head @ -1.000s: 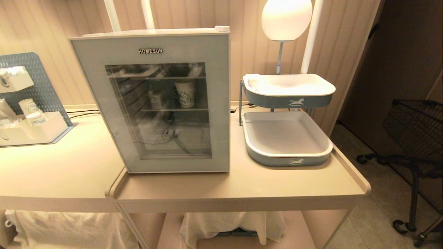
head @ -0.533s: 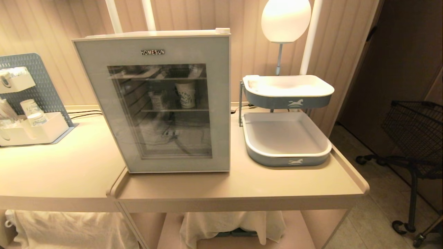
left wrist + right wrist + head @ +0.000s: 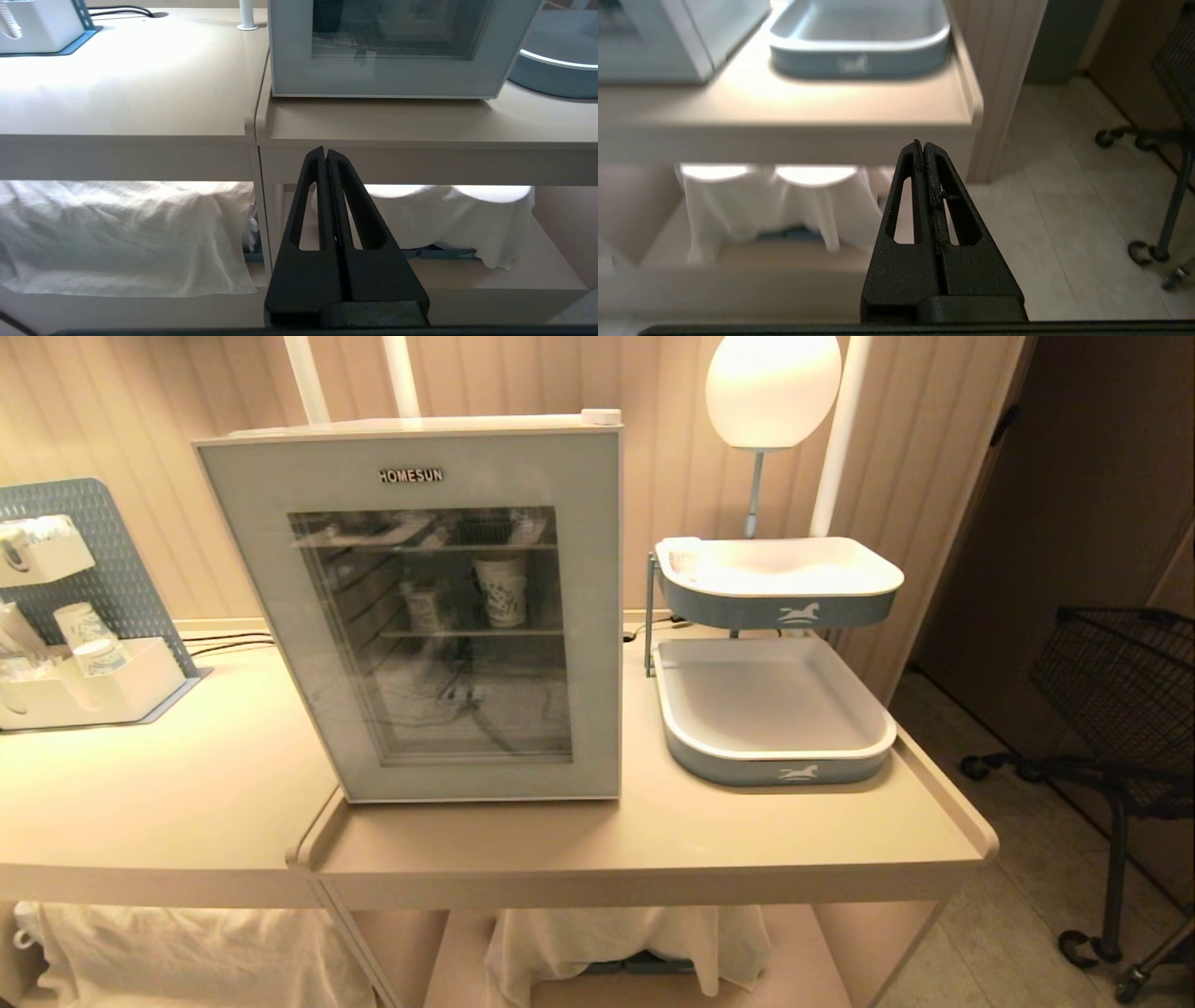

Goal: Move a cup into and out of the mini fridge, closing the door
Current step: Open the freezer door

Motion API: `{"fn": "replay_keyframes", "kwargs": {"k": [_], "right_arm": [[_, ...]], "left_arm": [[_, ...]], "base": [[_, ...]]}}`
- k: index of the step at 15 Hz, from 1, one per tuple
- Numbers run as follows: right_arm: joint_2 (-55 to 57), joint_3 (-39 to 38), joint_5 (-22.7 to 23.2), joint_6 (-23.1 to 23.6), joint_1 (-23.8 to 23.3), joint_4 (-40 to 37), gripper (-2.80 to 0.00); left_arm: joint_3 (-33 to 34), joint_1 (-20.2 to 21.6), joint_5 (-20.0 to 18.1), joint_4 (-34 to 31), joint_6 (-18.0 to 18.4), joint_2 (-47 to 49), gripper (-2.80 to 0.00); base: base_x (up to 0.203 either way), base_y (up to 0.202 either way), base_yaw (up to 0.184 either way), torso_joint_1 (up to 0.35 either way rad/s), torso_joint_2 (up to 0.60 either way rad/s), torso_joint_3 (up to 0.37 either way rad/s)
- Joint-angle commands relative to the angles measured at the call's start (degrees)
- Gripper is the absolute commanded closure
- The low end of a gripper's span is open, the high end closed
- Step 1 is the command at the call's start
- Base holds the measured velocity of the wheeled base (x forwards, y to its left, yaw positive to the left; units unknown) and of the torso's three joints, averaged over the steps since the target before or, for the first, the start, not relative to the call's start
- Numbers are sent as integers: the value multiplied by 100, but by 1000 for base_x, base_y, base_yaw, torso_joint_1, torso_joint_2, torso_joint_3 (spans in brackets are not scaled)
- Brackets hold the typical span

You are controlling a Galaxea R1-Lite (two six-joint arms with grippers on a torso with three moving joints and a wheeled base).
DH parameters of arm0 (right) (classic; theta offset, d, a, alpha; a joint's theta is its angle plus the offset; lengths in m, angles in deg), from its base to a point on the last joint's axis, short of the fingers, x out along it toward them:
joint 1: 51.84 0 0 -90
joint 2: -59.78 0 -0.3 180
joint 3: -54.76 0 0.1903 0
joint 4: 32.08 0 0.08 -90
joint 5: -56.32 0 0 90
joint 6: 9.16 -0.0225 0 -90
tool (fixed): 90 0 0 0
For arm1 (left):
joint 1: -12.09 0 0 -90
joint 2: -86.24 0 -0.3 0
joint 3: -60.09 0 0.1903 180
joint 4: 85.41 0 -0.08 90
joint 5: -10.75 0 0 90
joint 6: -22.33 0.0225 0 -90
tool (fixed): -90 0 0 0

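Observation:
The mini fridge [image 3: 280, 429] stands on the beige table [image 3: 653, 845], and its door [image 3: 590, 635] is shut. Through the glass I see a tall blue-patterned paper cup [image 3: 501, 590] on a wire shelf. A tiny squat white cup [image 3: 681, 560] sits in the left corner of the upper tray [image 3: 784, 607]. Neither arm shows in the head view. My left gripper [image 3: 325, 151] hangs shut and empty below the table's front edge, facing the fridge [image 3: 383, 79]. My right gripper [image 3: 922, 143] is also shut and empty, low beside the table's right end.
A lower grey tray [image 3: 775, 761] sits under the upper one, right of the fridge. A lamp [image 3: 773, 387] stands behind them. A blue pegboard organiser with paper cups [image 3: 84, 635] is at the far left. A wire cart [image 3: 1120, 691] stands on the floor to the right. White cloths [image 3: 607, 943] lie under the table.
The head view has shifted very slightly. The fridge, trays and cups stand where they were, and no arm has come into that view.

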Motion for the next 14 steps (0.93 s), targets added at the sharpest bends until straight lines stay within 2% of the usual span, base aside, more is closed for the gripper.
{"fn": "replay_keyframes", "kwargs": {"k": [1,5,9,14], "right_arm": [[-7,66,-3,-10,-19,-123,0],[-11,-81,41,90,-19,337,0],[-11,-81,41,81,-19,346,0],[-11,-81,41,99,-19,355,0]], "left_arm": [[0,-3,0,4,-2,-2,0],[0,-3,0,4,-2,-2,0],[0,-3,0,4,7,-2,0],[0,-3,0,4,7,-2,0]], "base": [[0,0,0,0,0,0],[0,0,0,0,0,0],[0,0,0,0,0,0],[1,172,2,2,2,3]]}}
